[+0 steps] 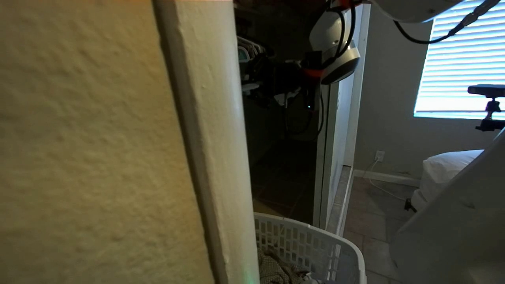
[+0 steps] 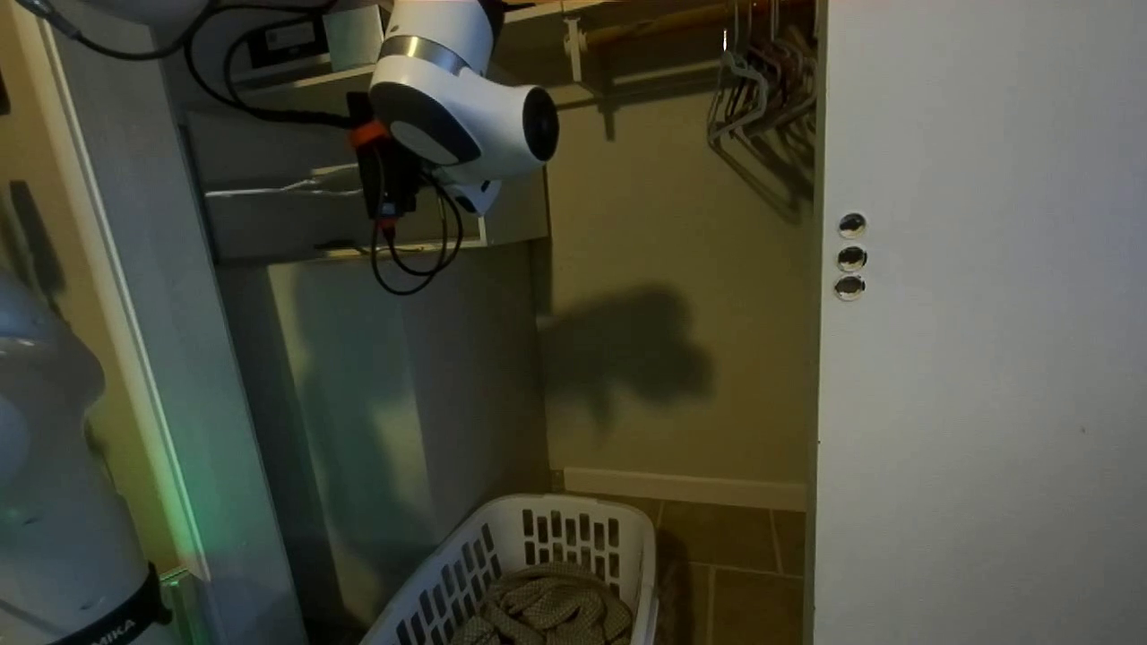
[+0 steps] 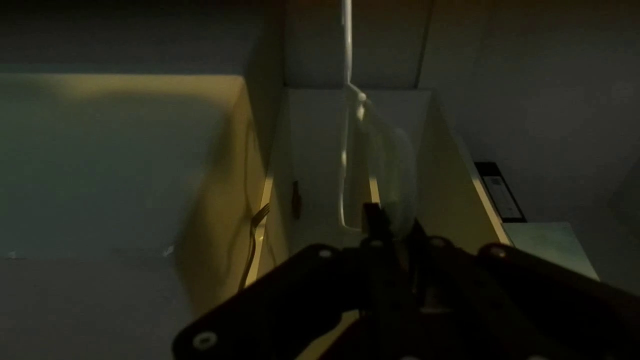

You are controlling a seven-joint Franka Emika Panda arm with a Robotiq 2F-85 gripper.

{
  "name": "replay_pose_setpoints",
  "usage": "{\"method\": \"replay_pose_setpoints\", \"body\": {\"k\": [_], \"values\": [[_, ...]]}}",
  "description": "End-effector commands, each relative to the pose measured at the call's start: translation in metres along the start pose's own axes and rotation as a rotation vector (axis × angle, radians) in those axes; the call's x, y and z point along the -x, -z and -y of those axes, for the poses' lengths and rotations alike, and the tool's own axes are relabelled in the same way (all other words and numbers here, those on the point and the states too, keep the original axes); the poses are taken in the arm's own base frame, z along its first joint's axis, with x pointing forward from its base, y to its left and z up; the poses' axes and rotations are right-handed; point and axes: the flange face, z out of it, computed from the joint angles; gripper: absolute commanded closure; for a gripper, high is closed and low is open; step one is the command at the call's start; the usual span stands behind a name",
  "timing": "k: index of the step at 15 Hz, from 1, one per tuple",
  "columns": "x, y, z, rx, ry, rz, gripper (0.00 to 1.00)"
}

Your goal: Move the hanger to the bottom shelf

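While gripping the hanger [image 3: 344, 159] in the closed jaws of the gripper [image 3: 395, 225], facing the middle shelf [image 3: 374, 190] and leaving unclear any entry past its near edge. If advancing without clearing that edge, probably risking a snag. If swinging left, possibly striking the left jamb [image 2: 170, 269] with the hanger's protruding left end. If lowering too near the front, perhaps knocking the fork-shaped object [image 3: 252, 242] off the bottom shelf [image 3: 267, 190]. If pinching too lightly, likely dropping the hanger toward the near basket [image 2: 573, 503].

A home closet [image 2: 627, 206]
In an exterior view, shelves [image 2: 305, 81] sit upper left, hangers [image 2: 763, 97] hang upper right, a basket [image 2: 573, 503] of cloth [image 2: 556, 609] stands bottom centre.
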Motion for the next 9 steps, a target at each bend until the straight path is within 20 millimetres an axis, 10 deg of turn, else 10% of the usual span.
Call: {"method": "replay_pose_setpoints", "body": {"k": [1,9], "values": [[0.009,0.011,-0.016,-0.02,-0.031,0.009,0.97],[-0.02,0.001,-0.009,0.007,-0.084,-0.145,0.97]]}}
